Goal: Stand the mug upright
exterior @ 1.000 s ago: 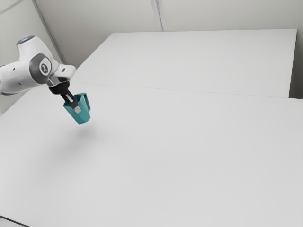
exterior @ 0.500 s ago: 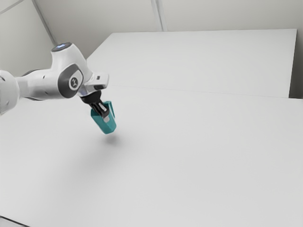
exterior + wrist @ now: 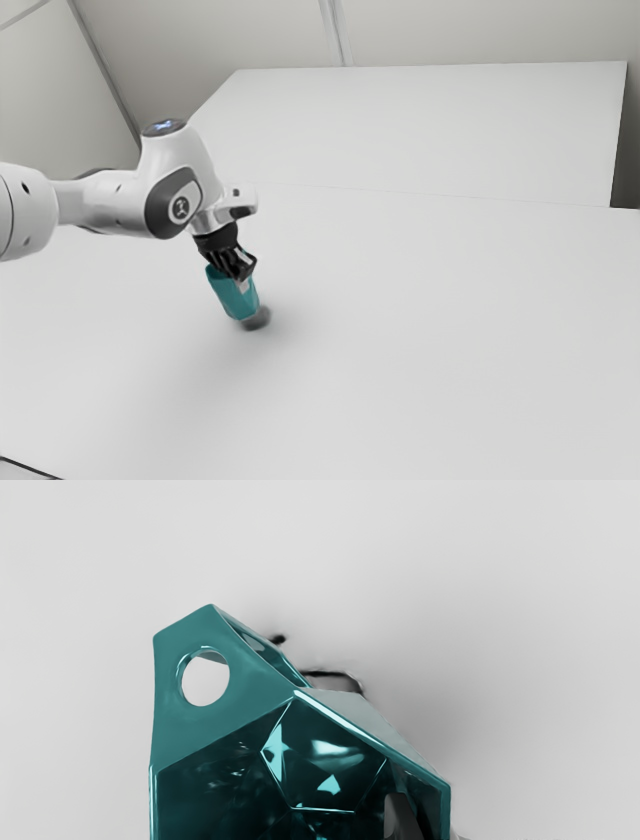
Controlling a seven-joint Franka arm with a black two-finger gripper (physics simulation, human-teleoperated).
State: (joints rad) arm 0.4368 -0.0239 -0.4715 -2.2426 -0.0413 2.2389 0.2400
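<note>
Teal, glossy and faceted, the mug (image 3: 232,300) tilts over the table (image 3: 450,350), nearer its edge on the exterior view's left than the one on the right, mouth leaning leftward there. The gripper (image 3: 244,281) is nearly closed, pinching the mug's wall (one finger (image 3: 400,815) inside). Whether the base touches down, I can't tell.

"What's the mug (image 3: 310,745) like?"
"Glossy, like glazed ceramic or hard plastic; I can't tell which. Bright glints on the inside faces and along the rim, softer sheen outside."
"And the table (image 3: 430,330)?"
"Smooth and matt, no grain in it."
"The arm (image 3: 115,205)?"
"Smooth white shell, plastic by its look, lightly shiny."
"Gripper (image 3: 243,284)?"
"Black, mostly dull, with smooth pale patches."
</note>
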